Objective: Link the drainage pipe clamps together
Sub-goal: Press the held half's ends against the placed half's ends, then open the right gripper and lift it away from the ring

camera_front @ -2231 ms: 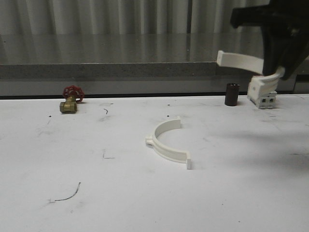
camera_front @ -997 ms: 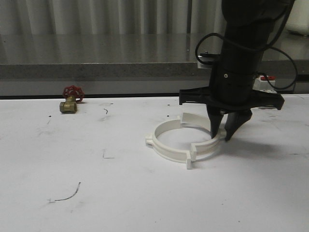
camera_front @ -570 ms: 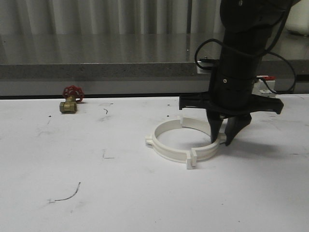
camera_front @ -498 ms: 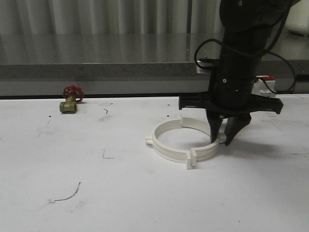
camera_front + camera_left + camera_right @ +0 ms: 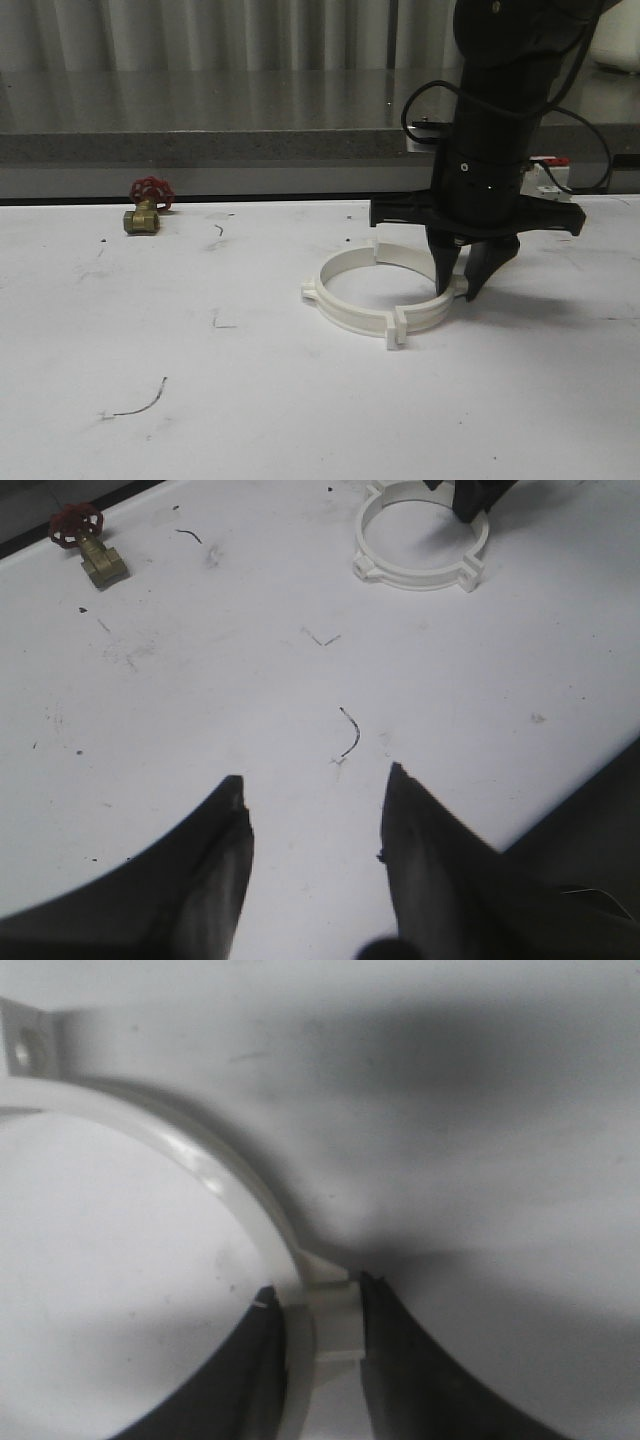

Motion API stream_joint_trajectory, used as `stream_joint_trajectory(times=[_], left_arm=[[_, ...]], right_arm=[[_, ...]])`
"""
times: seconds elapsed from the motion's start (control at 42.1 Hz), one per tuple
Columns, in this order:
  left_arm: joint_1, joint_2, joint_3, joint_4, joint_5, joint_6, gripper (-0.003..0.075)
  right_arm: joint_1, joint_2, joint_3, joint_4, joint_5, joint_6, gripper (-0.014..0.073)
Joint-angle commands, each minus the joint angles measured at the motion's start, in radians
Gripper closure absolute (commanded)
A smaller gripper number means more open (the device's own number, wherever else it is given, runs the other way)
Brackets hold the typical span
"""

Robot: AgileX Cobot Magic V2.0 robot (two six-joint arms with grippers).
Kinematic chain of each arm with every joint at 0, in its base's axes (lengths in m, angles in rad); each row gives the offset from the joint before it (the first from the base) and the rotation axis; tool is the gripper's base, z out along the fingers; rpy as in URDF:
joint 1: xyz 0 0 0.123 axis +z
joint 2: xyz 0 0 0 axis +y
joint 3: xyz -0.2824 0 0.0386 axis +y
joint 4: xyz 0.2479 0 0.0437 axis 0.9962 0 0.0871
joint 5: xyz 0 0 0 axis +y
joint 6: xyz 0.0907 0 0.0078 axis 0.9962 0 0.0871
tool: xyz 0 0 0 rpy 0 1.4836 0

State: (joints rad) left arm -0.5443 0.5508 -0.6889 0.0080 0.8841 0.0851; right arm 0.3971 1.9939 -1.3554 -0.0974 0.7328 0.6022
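Two white drainage pipe clamps lie on the white table as a ring. The left clamp half (image 5: 345, 315) rests free; its front end tab meets the tab of the right clamp half (image 5: 425, 315). My right gripper (image 5: 456, 292) stands upright over the ring's right side, shut on that half. In the right wrist view the right gripper (image 5: 315, 1295) pinches the side lug, and the clamp band (image 5: 210, 1170) curves away to an end tab (image 5: 25, 1045). My left gripper (image 5: 315, 790) hangs open above bare table, well short of the ring (image 5: 415, 578).
A brass valve with a red handwheel (image 5: 148, 205) sits at the table's back left. A white boxy breaker with a red top (image 5: 545, 175) stands behind the right arm. A grey ledge (image 5: 200, 145) runs along the back. A thin dark curved mark on the table lies ahead of the left gripper.
The right arm came down from the back right with its clamp half, set it on the table against the other half, and nudged it left until the front tabs met.
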Motion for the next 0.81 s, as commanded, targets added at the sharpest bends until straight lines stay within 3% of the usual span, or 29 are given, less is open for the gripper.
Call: stream_joint_trajectory(times=[0.0,0.142,0.783], left_arm=[[-0.001,0.001,-0.024,-0.008,-0.073,-0.003,0.0419],[-0.001,0.001,-0.024,-0.008,-0.073,-0.003,0.0419],[-0.001,0.001,-0.024,-0.008,-0.073,-0.003,0.0419]], right_arm=[[0.004,-0.041,-0.024,0.004,-0.021,-0.003,0.0373],[0.004,-0.041,-0.024,0.009,-0.021,-0.003,0.0303],[0.004,-0.076,-0.024,0.037,-0.001,-0.003,0.0302]])
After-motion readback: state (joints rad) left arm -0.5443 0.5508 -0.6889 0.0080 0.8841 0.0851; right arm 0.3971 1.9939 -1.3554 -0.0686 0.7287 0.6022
